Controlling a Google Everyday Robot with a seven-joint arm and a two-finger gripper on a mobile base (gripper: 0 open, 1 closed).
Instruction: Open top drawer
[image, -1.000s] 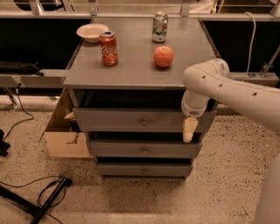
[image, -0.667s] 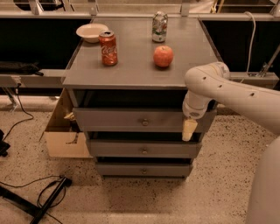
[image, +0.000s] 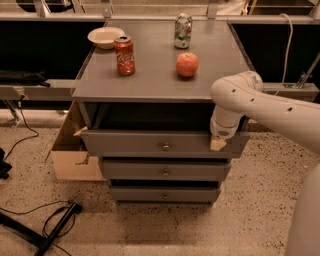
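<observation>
The top drawer (image: 125, 143) is the widest grey front of the cabinet, with a small round metal knob (image: 165, 147) at its centre. It stands pulled out a little, with a dark gap above it under the cabinet top. My gripper (image: 218, 143) hangs from the white arm (image: 260, 102) at the right end of the drawer front, its pale tip against the upper part of the front, right of the knob. The drawer's inside is hidden in shadow.
On the cabinet top (image: 150, 85) stand a red cola can (image: 124, 55), an apple (image: 187, 64), a green can (image: 183, 30) and a white bowl (image: 105, 37). Two narrower drawers (image: 164, 171) sit below. A cardboard box (image: 70, 155) is at the left, with cables (image: 55, 225) on the floor.
My gripper's tip has come down a little. The top drawer has come out a little.
</observation>
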